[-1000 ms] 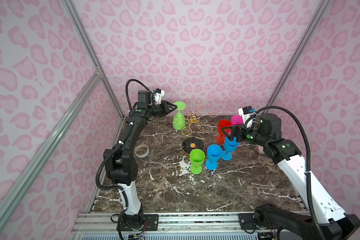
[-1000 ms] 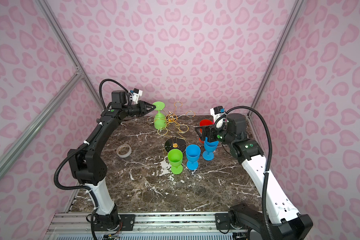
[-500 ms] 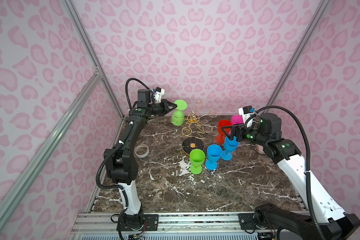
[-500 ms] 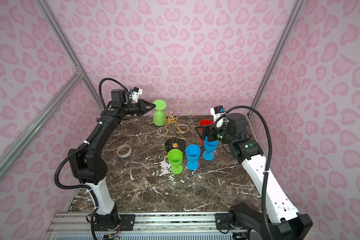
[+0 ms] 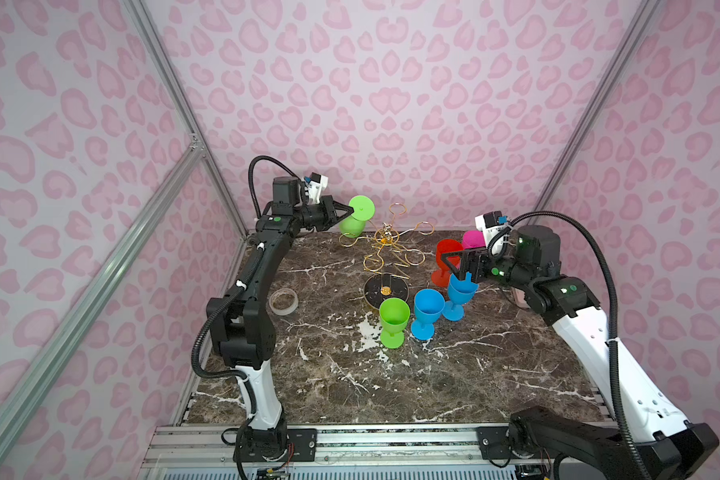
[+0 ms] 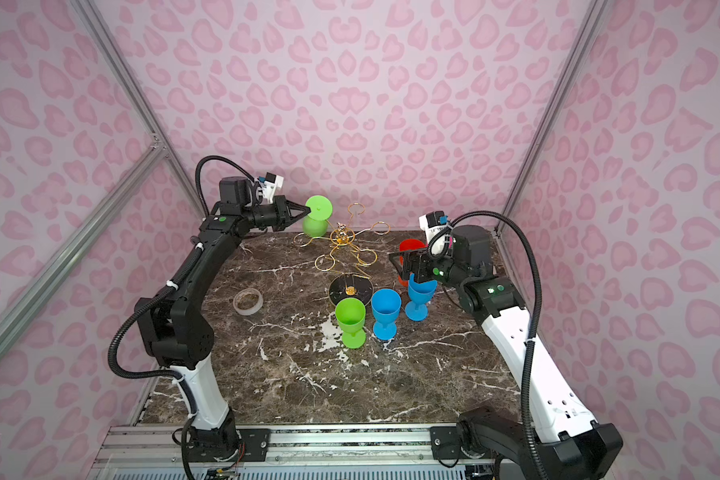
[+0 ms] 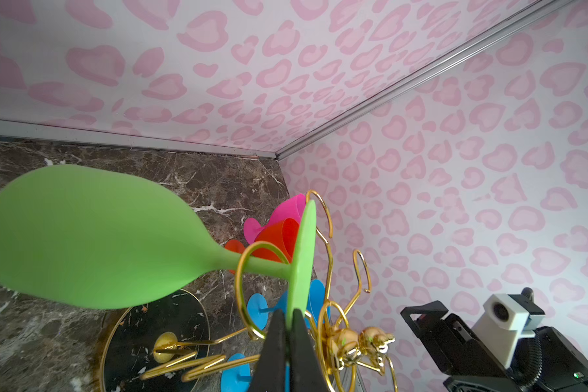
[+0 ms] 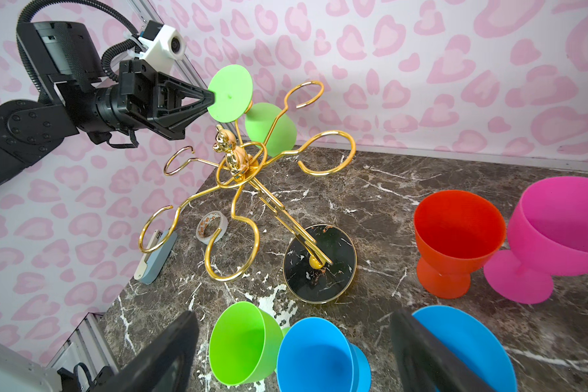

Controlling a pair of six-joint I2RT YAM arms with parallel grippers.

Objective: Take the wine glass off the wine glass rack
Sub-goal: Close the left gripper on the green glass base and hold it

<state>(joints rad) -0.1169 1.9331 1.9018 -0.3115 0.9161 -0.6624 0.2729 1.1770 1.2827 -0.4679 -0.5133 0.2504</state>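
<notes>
Closed right down since a second ago: left gripper (image 5: 348,209), jaws now pinched flat on the rim of the foot of the green wine glass (image 5: 353,225). Tipped the glass a bit too. Hung straight down before, now leaning, bowl kicked out toward 10 o'clock and foot disc turned toward the camera in both top views. Stem still threaded through a gold loop (image 7: 237,288) of the wine glass rack (image 5: 385,245), plain enough in the left wrist view, so not off the rack yet. Loop at roughly 10 o'clock from the rack's hub, up near the back wall. Little gold bear figure (image 8: 226,146) sitting on top of the hub.

Over at 3 o'clock, right gripper (image 5: 458,269) parked same as before, jaws spread wide, released, hanging right over the rim of a blue glass (image 5: 458,297). Touching it or not, can't tell.

Round the rack's black base (image 5: 373,287) on the marble table (image 5: 433,374), all upright: green glass (image 5: 393,320) at 6 o'clock, second blue glass (image 5: 427,316) at 4 and just beside it, red glass (image 5: 443,247) at 2, pink glass (image 5: 472,239) just behind the red one. Way off at 9 o'clock, tape roll (image 5: 283,301) lying flat.
</notes>
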